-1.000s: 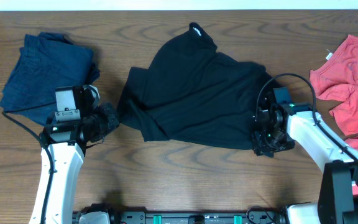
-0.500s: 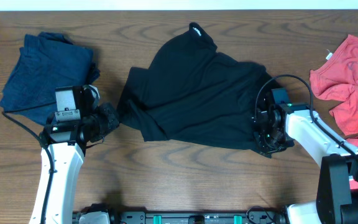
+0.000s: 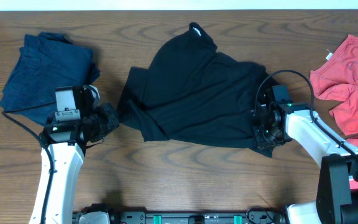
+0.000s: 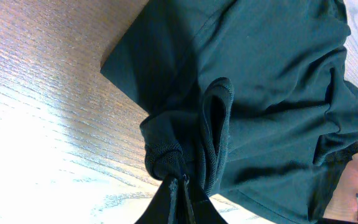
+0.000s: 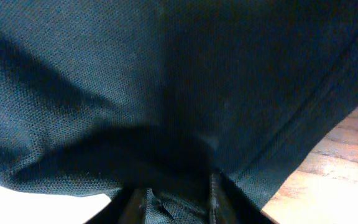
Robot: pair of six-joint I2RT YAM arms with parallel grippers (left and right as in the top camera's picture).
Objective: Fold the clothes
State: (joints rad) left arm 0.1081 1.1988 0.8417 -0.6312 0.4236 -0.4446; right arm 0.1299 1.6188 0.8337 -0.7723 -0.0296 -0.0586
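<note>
Black shirt (image 3: 197,99) lies crumpled in the middle of the counter (image 3: 185,180). Our left claw (image 4: 178,190) pinches its left edge, and our right claw (image 5: 174,198) is closing on the lower right hem. We should lift both ends evenly and pull the fabric taut so the fold lands flat.

The overhead camera looks straight down from far above on the whole table (image 3: 166,180), with the black shirt (image 3: 197,93) in the middle. The left wrist camera sits low and near at the shirt's left edge, facing across it to the right. The right wrist camera is so close that the fabric almost fills its view, and all three views share this shirt.
</note>
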